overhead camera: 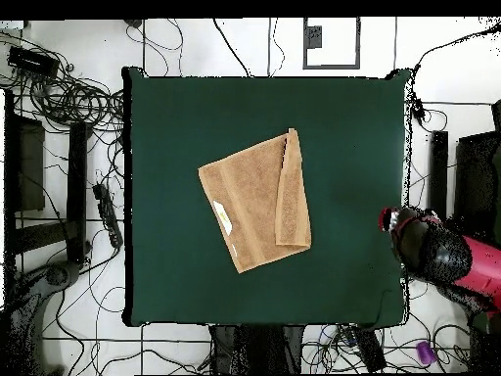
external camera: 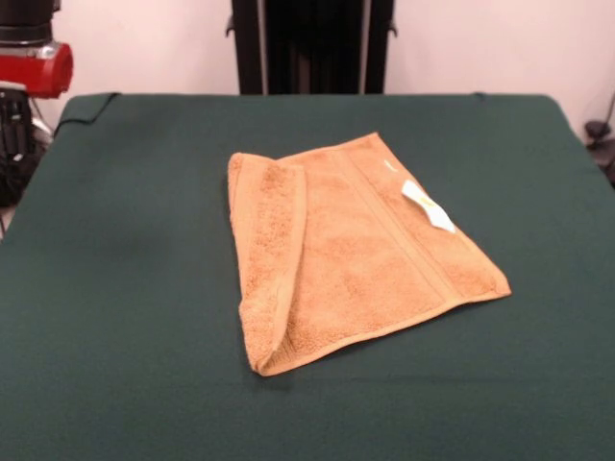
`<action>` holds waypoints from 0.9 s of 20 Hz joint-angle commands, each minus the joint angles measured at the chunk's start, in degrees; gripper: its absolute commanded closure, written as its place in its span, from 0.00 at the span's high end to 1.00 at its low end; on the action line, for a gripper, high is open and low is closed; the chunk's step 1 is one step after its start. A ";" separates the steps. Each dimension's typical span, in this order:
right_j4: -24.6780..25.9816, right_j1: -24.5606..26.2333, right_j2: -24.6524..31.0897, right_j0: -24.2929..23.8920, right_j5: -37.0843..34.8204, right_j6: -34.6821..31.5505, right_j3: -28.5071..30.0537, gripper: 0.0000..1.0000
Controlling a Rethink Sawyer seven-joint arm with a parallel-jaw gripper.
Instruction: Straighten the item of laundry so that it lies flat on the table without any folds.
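The item of laundry [external camera: 360, 254] [overhead camera: 252, 204], a golden-orange terry towel, lies near the middle of the green table [external camera: 115, 288] [overhead camera: 176, 127]. One long side is folded over onto the towel as a narrow flap [external camera: 274, 259] [overhead camera: 292, 191]. A small white tag [external camera: 428, 205] [overhead camera: 222, 217] sits near the opposite hem, beside a woven band. The red and black arm [overhead camera: 438, 253] is drawn back past the table's right edge in the overhead view, far from the towel. My gripper [overhead camera: 389, 219] shows only as the arm's tip at that edge. In the front view only a red and black arm part [external camera: 36, 69] shows at the top left.
Cables [overhead camera: 68, 98] lie tangled on the floor left of the table in the overhead view. Black stands [overhead camera: 76, 186] flank the table on both sides. A dark column [external camera: 312, 43] rises behind the table's far edge.
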State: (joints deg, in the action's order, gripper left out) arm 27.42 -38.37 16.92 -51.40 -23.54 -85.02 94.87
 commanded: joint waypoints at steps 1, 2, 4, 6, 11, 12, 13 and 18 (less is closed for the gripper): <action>1.19 -1.10 4.97 0.69 -3.13 2.73 4.29 0.00; 1.40 -1.34 4.96 0.84 -2.43 2.09 5.08 0.00; 1.94 -1.92 4.44 1.40 -0.83 0.59 6.66 0.00; 2.25 -2.36 3.70 2.10 0.62 -1.05 8.26 0.00; 1.23 -2.86 2.12 3.76 2.83 -5.44 11.52 0.00; 0.85 -3.34 1.24 4.73 4.12 -7.60 13.14 0.00; 0.57 -3.67 0.48 5.53 4.72 -8.89 14.01 0.00; -2.32 -4.12 -3.70 10.79 9.06 -16.88 18.85 0.00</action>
State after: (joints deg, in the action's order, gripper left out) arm 27.23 -42.77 14.93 -47.48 -19.65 -85.02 102.14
